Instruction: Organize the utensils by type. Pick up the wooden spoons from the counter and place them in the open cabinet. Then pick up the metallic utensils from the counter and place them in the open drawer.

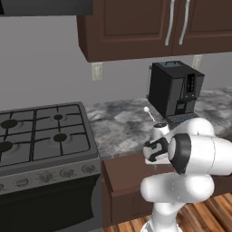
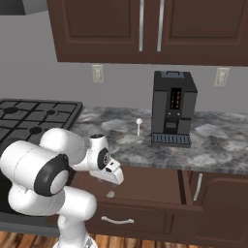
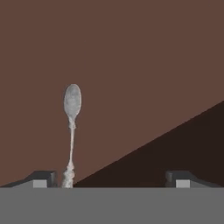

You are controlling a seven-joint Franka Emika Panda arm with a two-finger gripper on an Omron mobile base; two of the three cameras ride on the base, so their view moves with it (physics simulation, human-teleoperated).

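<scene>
Fingertips [image 3: 43,179] peek up at the hand view's bottom edge, jaws wide apart, gripping nothing. Silvery spoon [image 3: 71,127] lies on the open drawer [image 3: 131,65] floor just ahead of the gripper [image 2: 114,183], its handle end hidden beside one tip. Beyond the hand, another white spoon [image 2: 139,126] rests on the marbled counter [image 2: 213,145] near the coffee machine [image 2: 173,107].

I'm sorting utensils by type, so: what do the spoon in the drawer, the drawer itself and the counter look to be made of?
Spoon: likely metal, pale silvery-grey and mottled, very thin handle.
Open drawer: seemingly wood, flat matte dark brown matching the cabinetry, though no grain shows.
Counter: looks like polished stone, grey-and-white marbled pattern.
</scene>
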